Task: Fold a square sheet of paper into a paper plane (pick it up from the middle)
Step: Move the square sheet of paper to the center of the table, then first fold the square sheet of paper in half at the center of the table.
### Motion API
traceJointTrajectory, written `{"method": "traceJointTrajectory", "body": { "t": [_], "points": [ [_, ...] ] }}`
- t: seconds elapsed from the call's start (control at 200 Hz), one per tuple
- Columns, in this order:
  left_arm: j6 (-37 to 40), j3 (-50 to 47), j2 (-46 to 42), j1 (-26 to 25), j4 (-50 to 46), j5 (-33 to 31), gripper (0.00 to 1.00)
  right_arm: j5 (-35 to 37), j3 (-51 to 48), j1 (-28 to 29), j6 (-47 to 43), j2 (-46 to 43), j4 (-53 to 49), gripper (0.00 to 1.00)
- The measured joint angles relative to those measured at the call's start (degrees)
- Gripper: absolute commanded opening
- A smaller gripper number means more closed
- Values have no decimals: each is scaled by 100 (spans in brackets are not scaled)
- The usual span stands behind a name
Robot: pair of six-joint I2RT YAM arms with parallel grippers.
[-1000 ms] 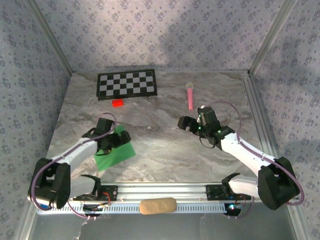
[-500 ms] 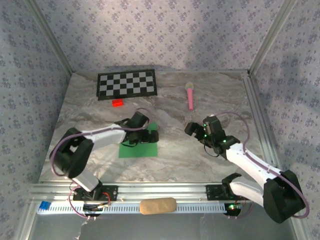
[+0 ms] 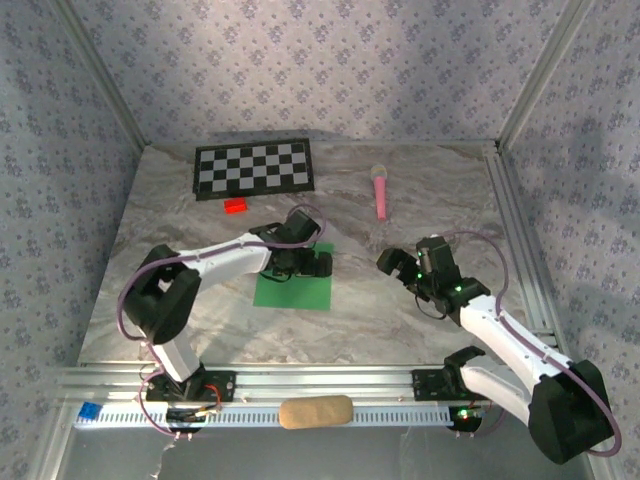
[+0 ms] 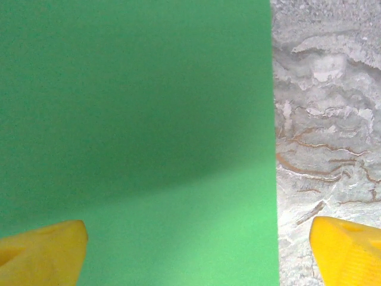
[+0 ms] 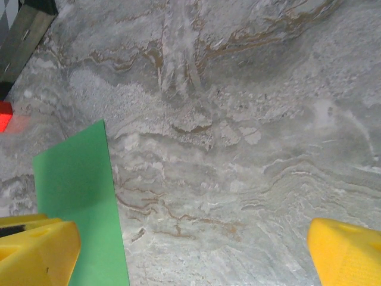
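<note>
The square sheet of paper [image 3: 293, 290] lies flat and green on the marble table, a little left of centre. My left gripper [image 3: 308, 264] hangs over its right edge, jaws open. In the left wrist view the paper [image 4: 137, 119] spreads under my left gripper [image 4: 196, 256]; one yellow fingertip [image 4: 41, 250] is over the paper, the other over bare marble just past the sheet's right edge. My right gripper [image 3: 390, 262] stands open to the right of the sheet, apart from it. In the right wrist view my right gripper [image 5: 190, 256] is over bare marble, with the paper [image 5: 77, 190] at the left.
A black-and-white checkerboard [image 3: 254, 168] lies at the back left, with a small red block [image 3: 236, 206] just in front of it. A pink microphone-shaped toy [image 3: 381, 190] lies at the back right. Metal rails [image 3: 520, 230] border the table.
My left arm has swung right toward the table's centre, and the green sheet has slid right along with it and turned square-on. My right gripper has drawn back to the right and nearer.
</note>
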Motion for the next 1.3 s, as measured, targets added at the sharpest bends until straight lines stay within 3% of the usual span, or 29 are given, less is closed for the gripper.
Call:
{"method": "traceJointTrajectory", "body": {
  "t": [0.305, 0.455, 0.8, 1.299],
  "points": [
    [7, 24, -83, 542, -608, 2, 94, -382, 542, 420, -616, 684, 81, 100],
    [52, 227, 177, 542, -901, 2, 87, -501, 807, 682, -787, 1106, 164, 100],
    [168, 852, 774, 457, -1401, -42, 88, -455, 942, 944, -723, 1720, 225, 100],
    [247, 1309, 1196, 363, -1810, -264, 88, -313, 1001, 951, -680, 1762, 155, 100]
  ]
}}
